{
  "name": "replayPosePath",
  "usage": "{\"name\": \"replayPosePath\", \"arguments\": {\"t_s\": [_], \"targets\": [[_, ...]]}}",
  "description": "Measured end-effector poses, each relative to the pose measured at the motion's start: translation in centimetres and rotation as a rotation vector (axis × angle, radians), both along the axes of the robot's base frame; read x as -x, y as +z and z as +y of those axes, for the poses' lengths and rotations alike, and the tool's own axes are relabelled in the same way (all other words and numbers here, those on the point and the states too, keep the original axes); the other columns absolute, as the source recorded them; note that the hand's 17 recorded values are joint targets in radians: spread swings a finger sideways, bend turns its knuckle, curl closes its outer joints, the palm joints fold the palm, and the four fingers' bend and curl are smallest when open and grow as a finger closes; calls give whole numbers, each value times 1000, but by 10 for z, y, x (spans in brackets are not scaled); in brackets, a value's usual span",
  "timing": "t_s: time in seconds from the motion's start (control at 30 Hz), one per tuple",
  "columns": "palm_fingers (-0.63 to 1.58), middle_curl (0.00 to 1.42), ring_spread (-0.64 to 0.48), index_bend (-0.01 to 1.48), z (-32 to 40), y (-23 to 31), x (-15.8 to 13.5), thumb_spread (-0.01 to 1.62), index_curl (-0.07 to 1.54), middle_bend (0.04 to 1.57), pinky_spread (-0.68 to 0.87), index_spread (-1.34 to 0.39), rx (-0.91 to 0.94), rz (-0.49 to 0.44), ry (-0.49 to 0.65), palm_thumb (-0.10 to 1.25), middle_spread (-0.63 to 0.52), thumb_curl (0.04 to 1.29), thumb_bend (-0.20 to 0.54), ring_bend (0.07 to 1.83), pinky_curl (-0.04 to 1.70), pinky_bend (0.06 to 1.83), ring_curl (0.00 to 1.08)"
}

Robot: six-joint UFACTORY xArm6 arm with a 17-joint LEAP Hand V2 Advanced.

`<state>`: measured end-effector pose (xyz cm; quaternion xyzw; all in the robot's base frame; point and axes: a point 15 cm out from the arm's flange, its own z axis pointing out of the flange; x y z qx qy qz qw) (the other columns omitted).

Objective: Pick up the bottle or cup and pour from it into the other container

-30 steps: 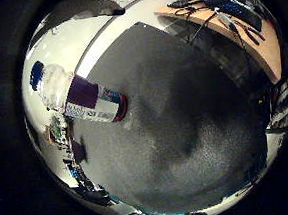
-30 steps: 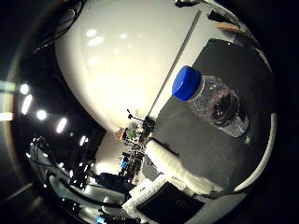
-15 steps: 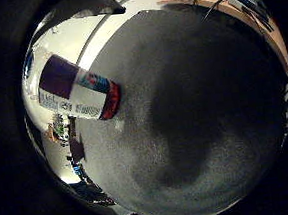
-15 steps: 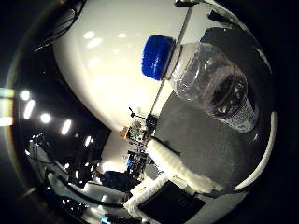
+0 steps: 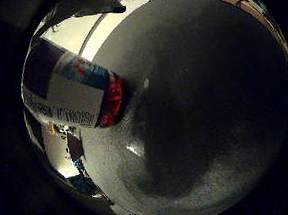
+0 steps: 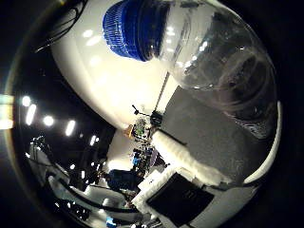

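A clear plastic bottle [image 6: 223, 61] with a blue cap [image 6: 128, 28] fills much of the thumb side view, so it is very close to my palm. Its purple, white and red label [image 5: 73, 98] shows large in the little finger side view. The bottle rests on a grey mat [image 5: 209, 107]. One white finger and a black part of my right hand [image 6: 187, 159] reach out over the mat beside the bottle. That finger looks straight and is not wrapped round the bottle. No second container is in sight.
A white surface [image 5: 112, 19] borders the grey mat behind the bottle. A wooden desk edge [image 5: 259, 13] runs along the mat's far side. Room clutter and ceiling lights [image 6: 47, 121] show beyond the hand.
The bottle has grown much larger in both views over the last second: my palm has come close up to it. The bottle itself has stayed on the mat.
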<state>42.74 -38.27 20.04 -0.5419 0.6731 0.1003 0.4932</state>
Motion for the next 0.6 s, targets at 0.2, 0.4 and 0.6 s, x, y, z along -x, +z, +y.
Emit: {"name": "replayPosePath", "arguments": {"t_s": [0.2,0.4,0.6], "targets": [[1142,512,-170,255,26,1,-2,1000,415,726,-234,-324,-29,18,80,770,-182,402,0,1039,45,1138,328],[1259,661,-196,656,59,7,-6,841,683,990,-337,-383,-74,29,175,968,-196,516,-3,1232,227,1347,460],[1122,792,-201,921,74,27,-8,759,907,1198,-225,-355,-81,15,221,1147,-184,632,-1,1390,391,1555,571]]}}
